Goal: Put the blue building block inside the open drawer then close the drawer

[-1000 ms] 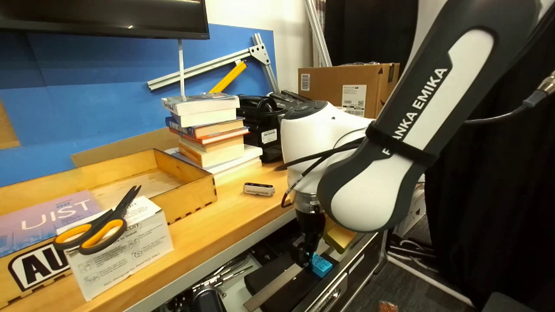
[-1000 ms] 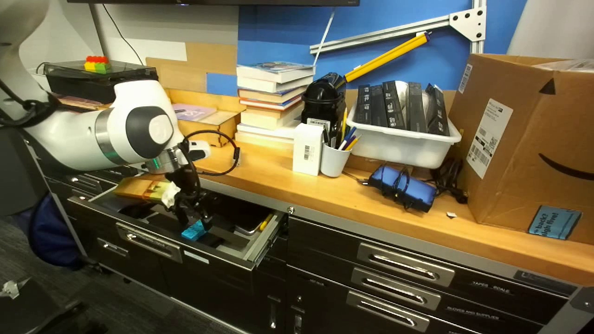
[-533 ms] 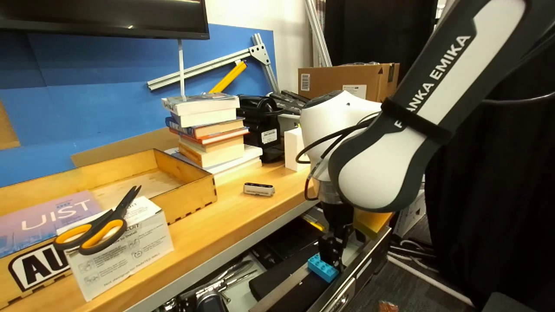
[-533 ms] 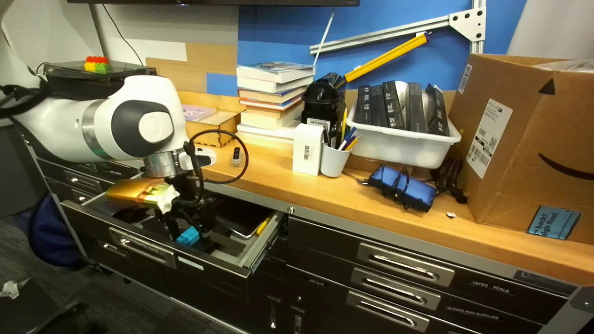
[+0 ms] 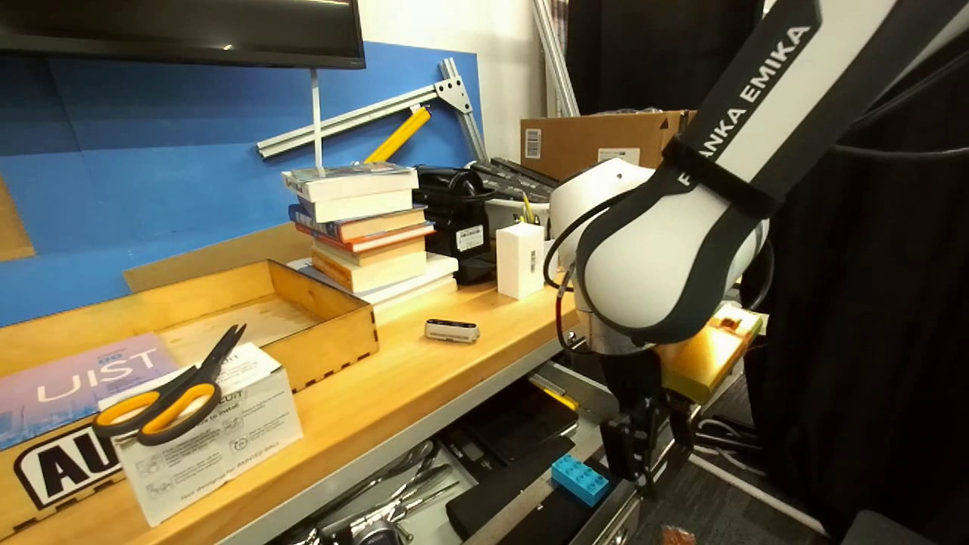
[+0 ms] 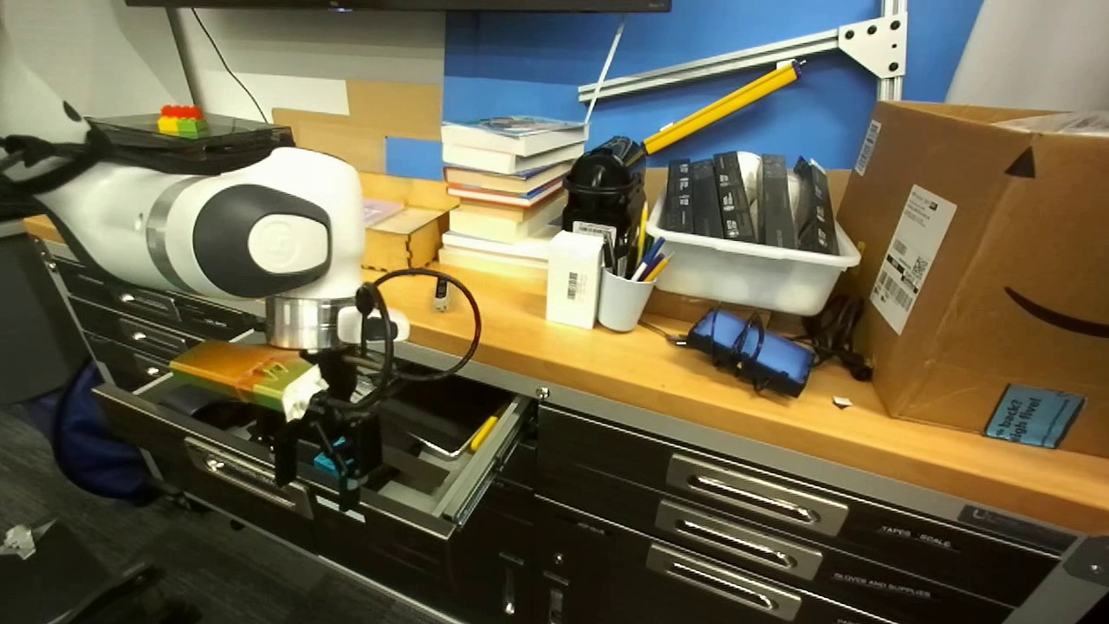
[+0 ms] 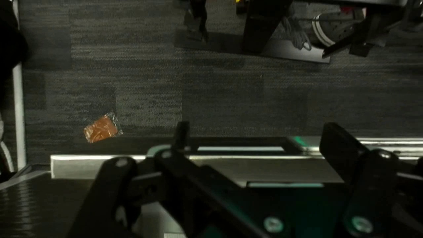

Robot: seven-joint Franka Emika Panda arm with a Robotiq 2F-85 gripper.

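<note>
The wooden desk (image 6: 511,308) stretched above dark cabinets (image 6: 606,451). In both exterior views, the white and black robot arm (image 5: 666,265) reached down at the front of this desk. Under the desk top, the drawer (image 6: 398,527) was pulled out, and it contained some dark flat objects (image 5: 522,428). On the desk there stood a big cardboard box (image 6: 979,286), a wooden tray (image 5: 333,341), a white bin (image 6: 736,276) and a stack of books (image 5: 371,269). Beside the tray was a white carton (image 5: 219,462), and the scissors (image 5: 198,376) lay on it. The tool (image 7: 256,132) was in a released state: its two fingers (image 7: 338,142) stood well apart, and in the wrist view the front edge of the drawer was visible between them. The blue block (image 5: 580,479) lay inside the drawer, close to its front wall, near the tool but outside its grip. In an exterior view, the tool hid part of the blue block (image 6: 326,464).
</note>
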